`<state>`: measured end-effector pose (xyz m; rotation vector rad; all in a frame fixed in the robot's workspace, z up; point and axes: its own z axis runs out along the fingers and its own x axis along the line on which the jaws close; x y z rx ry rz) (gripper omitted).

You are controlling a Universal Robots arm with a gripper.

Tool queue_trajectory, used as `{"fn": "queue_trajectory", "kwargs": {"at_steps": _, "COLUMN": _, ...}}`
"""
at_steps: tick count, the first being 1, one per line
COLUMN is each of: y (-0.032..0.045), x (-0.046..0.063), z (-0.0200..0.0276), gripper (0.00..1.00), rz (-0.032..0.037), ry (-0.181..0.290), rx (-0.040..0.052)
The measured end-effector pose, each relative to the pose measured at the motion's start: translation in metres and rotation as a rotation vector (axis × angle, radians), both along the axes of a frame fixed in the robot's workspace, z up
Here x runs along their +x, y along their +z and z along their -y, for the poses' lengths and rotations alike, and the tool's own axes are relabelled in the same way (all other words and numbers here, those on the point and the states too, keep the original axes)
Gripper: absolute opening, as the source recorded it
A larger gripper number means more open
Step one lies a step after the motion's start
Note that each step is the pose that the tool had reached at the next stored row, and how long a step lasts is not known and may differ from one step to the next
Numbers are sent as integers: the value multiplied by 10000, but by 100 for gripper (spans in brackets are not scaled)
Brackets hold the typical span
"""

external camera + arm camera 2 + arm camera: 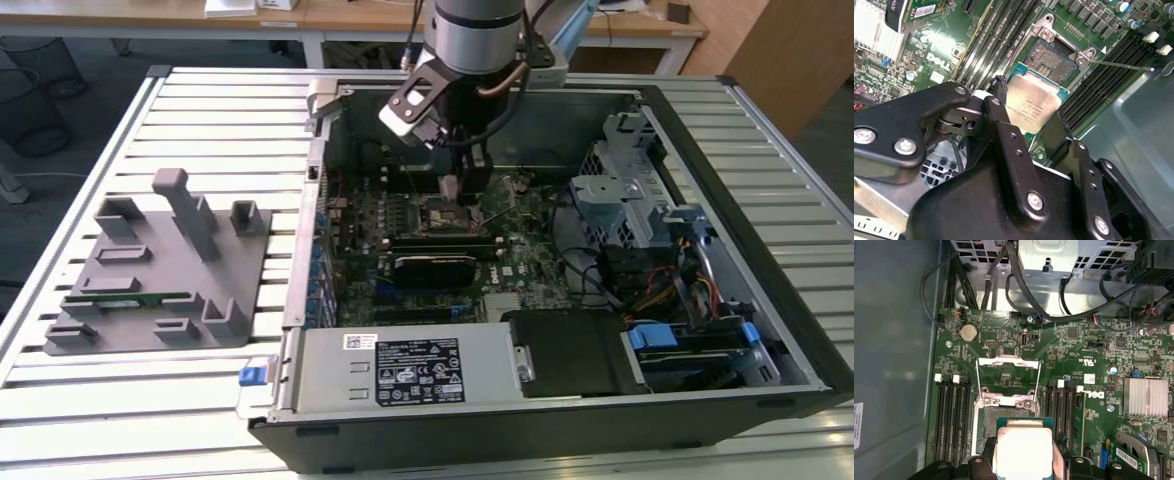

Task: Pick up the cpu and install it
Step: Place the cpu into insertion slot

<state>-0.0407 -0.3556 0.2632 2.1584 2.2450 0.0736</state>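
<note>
Looking across the scene, we see a pale slatted metal table (200,110) carrying a big black open-sided pc case (534,425), w/ a grey moulded plastic fixture tray (147,290) beside it on the exterior view's left. The silver-and-black robot arm (474,35) reaches down into the case, over the green motherboard (1089,347). Its black gripper (451,188) hangs just above the square metal-framed socket (1051,57), whose hinged metal load plate (1009,360) stands open. In both wrist views the jaws pinch the small flat square cpu (1033,106) (1021,450), shiny silver metal top w/ green rim, black fingers (1004,127) on opposite edges. The cpu overlaps part of the socket; we can't tell if they touch.
</note>
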Motion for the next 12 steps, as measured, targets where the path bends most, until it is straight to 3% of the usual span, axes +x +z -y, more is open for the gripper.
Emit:
{"fn": "queue_trajectory", "kwargs": {"at_steps": 4, "y": -21, "x": -4, "z": 0, "gripper": 53, "rz": 14, "ry": -1, "rx": 0}}
{"fn": "queue_trajectory", "kwargs": {"at_steps": 12, "y": -156, "x": -17, "z": -6, "gripper": 53, "rz": 13, "ry": -26, "rx": -1}}
